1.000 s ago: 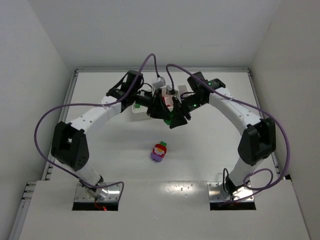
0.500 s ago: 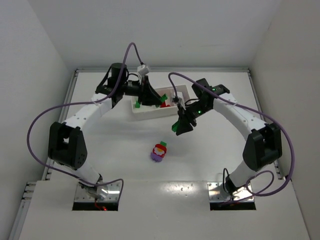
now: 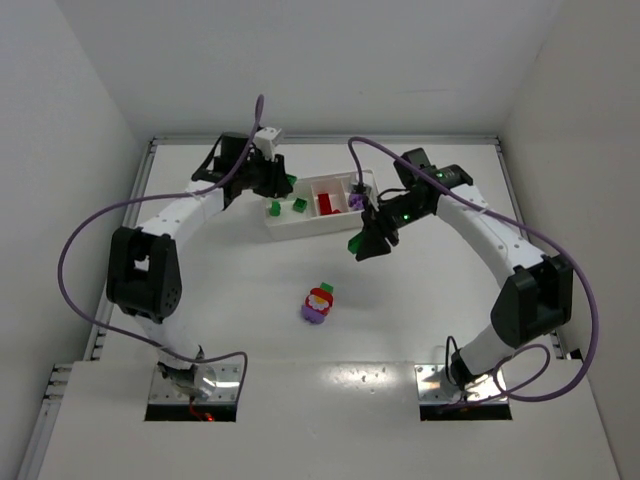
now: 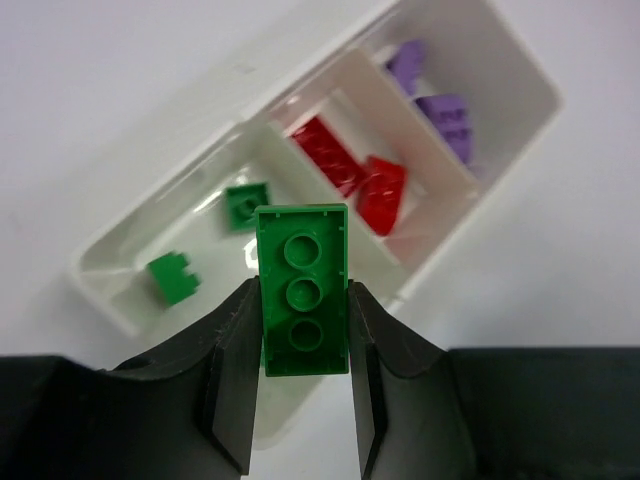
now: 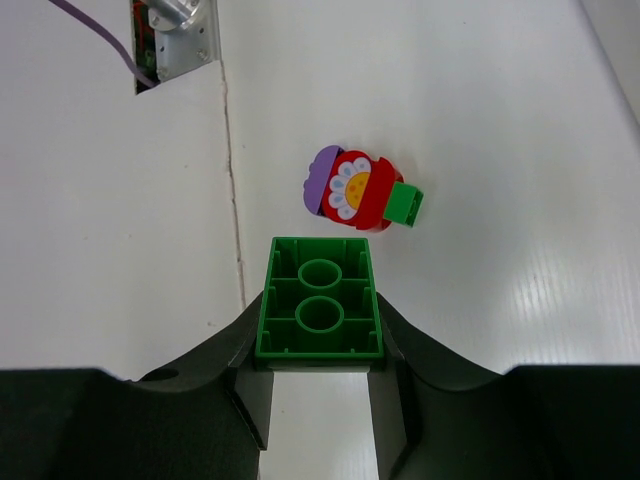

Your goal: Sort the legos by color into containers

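- A green brick (image 4: 302, 290), hollow underside facing the camera, is clamped between the jaws of the left gripper (image 4: 303, 305). Its near end is visible between them. In the wrist view it overlaps the tray (image 4: 90, 280) at the green end compartment.
- A second green brick (image 5: 320, 312), hollow underside showing, is pinched in the right gripper (image 5: 320, 322) over the table (image 5: 500, 150), just beside the tray.
- The tray holds two green bricks (image 4: 172, 277) at one end and red ones (image 4: 345, 170) in the middle. The purple ones (image 4: 440, 105) at the other end are partly cut off by a wall.
- A mixed clump (image 5: 358, 190) lies on the table, well apart from the tray. Its purple part is plainly visible beside a red flower piece.
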`<state>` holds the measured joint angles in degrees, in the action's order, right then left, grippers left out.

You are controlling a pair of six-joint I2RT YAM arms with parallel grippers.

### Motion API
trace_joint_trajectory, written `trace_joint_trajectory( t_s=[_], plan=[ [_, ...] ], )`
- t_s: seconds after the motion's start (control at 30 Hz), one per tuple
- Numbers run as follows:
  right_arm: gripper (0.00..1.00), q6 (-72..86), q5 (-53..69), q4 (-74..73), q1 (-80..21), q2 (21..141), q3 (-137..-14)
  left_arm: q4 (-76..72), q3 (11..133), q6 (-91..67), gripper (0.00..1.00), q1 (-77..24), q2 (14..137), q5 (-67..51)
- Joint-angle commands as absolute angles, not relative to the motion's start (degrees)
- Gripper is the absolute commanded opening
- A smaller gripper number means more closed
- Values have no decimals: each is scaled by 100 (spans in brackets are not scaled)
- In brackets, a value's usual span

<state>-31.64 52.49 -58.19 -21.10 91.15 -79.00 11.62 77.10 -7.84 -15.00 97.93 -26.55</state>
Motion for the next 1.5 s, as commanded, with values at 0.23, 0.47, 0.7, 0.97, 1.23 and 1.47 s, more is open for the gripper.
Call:
trace_joint_trajectory(
  t_s=[0.23, 0.47, 0.7, 0.97, 1.23, 1.47],
  plan=[
    [16, -3138, 5396, -5695, -2021, 9114, -8297, 1731, 8358, -923, 38, -1318, 10511, -1845],
    [16, -3138, 5563, -5748, -2021, 9272, -8516, 1784, 8297, -809, 84, -1318, 10486, -2311],
    [16, -3743, 5844, -6047, -2021, 9387, -8569, 283, 7288, -992, 84, -1090, 9309, -5742],
    [18, -4920, 6354, -7633, -2126, 10133, -9402, -272, 7243, -1740, 84, -1555, 9203, -8376],
    [19, -5291, 6591, -8068, -2188, 10318, -9598, -272, 6943, -1670, 84, -1687, 8922, -8043],
    [19, -5238, 6487, -8068, -2293, 10450, -9773, -272, 6829, -1670, 82, -1977, 8807, -7613]
  ],
)
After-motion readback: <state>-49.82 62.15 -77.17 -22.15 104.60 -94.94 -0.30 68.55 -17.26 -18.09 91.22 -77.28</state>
